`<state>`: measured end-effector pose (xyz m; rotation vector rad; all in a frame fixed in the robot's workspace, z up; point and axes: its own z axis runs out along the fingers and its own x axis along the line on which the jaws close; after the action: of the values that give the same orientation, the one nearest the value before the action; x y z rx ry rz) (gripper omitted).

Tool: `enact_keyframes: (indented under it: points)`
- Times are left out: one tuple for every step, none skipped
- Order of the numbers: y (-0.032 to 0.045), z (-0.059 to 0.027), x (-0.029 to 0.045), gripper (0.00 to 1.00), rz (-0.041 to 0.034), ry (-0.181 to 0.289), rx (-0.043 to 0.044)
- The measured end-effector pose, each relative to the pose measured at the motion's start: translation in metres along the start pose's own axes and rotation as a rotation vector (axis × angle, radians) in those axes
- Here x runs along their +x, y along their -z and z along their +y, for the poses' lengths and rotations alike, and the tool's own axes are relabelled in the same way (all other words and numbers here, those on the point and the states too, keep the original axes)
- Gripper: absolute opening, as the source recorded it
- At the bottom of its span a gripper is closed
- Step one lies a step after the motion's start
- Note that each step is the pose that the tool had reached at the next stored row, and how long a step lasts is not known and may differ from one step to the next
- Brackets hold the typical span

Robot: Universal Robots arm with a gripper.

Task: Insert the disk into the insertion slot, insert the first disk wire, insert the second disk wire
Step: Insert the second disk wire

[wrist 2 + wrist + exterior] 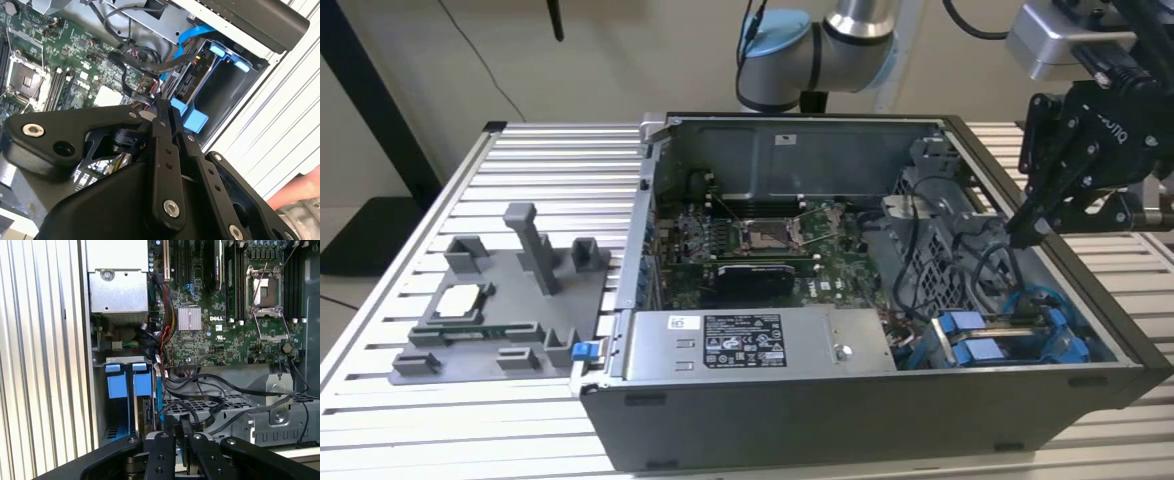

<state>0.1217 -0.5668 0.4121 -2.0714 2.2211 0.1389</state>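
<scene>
The open computer case [854, 420] stands on the slatted table. The insertion slot [1001, 335] [220, 85] [122, 405], a grey bay with blue rails, sits in the case corner at the exterior view's lower right. A dark disk [148, 416] stands edge-on inside the slot beside the blue tabs. My black gripper [1017, 238] [161, 107] [182, 436] hangs just above the bay, at the case's wall on the exterior view's right. Its fingers are pressed together on a black disk wire [184, 424] that runs off toward the other cables.
The green circuit board [761, 240] with its silver socket fills the case floor. A grey power supply [747, 345] lies along the near wall. Loose black cables [215, 400] cross a perforated metal cage beside the bay. A grey parts fixture [507, 300] sits on the table at the exterior view's left.
</scene>
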Motion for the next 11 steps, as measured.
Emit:
enact_keyframes:
  points:
    - [0.0,0.0007,0.0002,0.0,0.0001,0.0,0.0]
    - [0.0,0.0016,0.0006,0.0,0.0002,0.0,0.0001]
    - [-0.0005,0.0024,0.0013,0.0,-0.0001,0.0,0.0]
    - [-0.0008,0.0032,0.0022,0.0,0.0001,0.0,0.0]
    - [-0.0013,0.0038,0.0032,0.0,0.0002,0.0,0.0001]
    - [-0.0023,0.0044,0.0046,0.0,0.0,0.0,0.0002]
    - [-0.0035,0.0048,0.0056,0.0,-0.0003,0.0,0.0004]
    - [-0.0047,0.0052,0.0066,0.0,-0.0001,0.0,0.0005]
    - [-0.0059,0.0055,0.0078,0.0,0.0,0.0,0.0006]
    - [-0.007,0.0059,0.0089,0.0,0.0002,0.0,0.0007]
    - [-0.0082,0.0063,0.0102,0.0,0.0001,0.0,0.0009]
